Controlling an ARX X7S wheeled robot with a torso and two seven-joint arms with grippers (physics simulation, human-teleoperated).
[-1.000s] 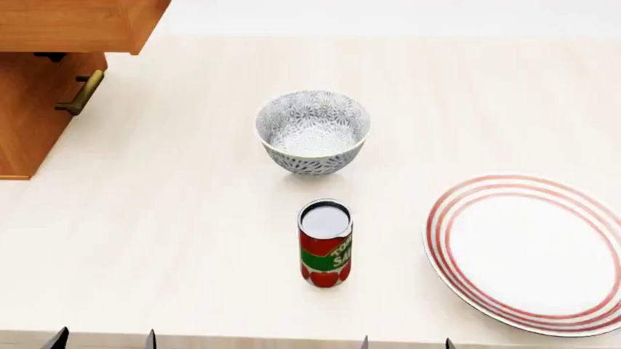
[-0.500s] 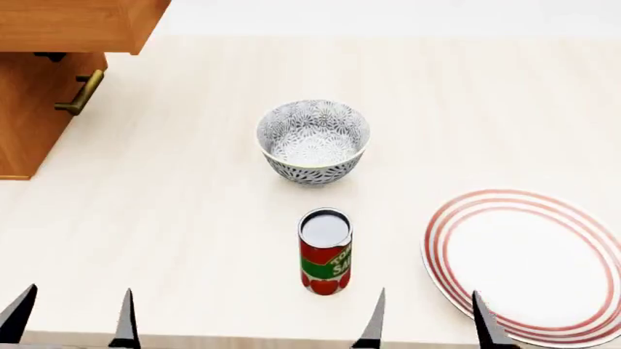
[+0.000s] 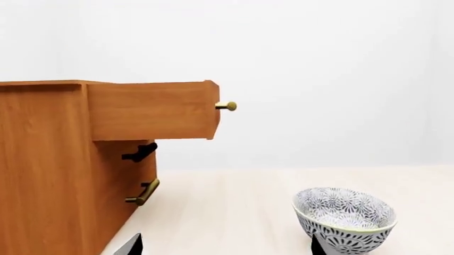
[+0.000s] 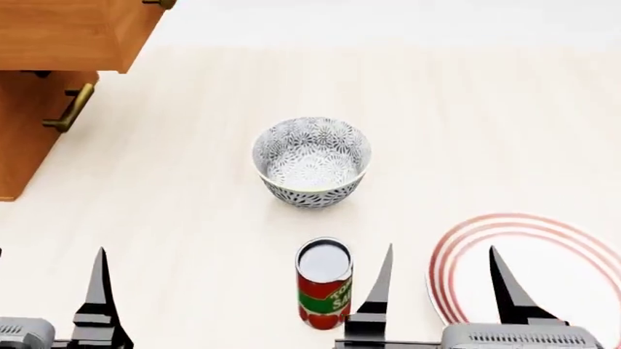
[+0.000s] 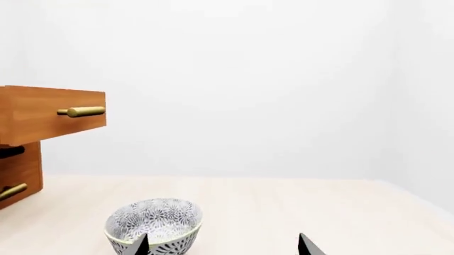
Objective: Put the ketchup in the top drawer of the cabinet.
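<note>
The ketchup (image 4: 323, 283), a red-labelled can with a silver lid, stands upright on the light table in front of the patterned bowl (image 4: 312, 161). My right gripper (image 4: 441, 283) is open and empty; its left finger sits just right of the can, apart from it. My left gripper (image 4: 49, 294) is open and empty near the table's front left. The cabinet (image 4: 25, 131) stands at the far left with its top drawer (image 4: 68, 33) pulled out. The left wrist view shows the top drawer (image 3: 152, 109), cabinet (image 3: 42, 170) and left gripper (image 3: 223, 247). The can is out of both wrist views.
A red-ringed white plate (image 4: 543, 262) lies at the front right, partly under my right gripper's right finger. The lower drawer's brass handle (image 4: 66, 109) sticks out from the cabinet front. The right wrist view shows the bowl (image 5: 152, 223) and the drawer (image 5: 50, 114).
Both grippers have come up into the head view from its bottom edge. The table scene has slid down the picture. The can, bowl and plate keep their places on the table.
</note>
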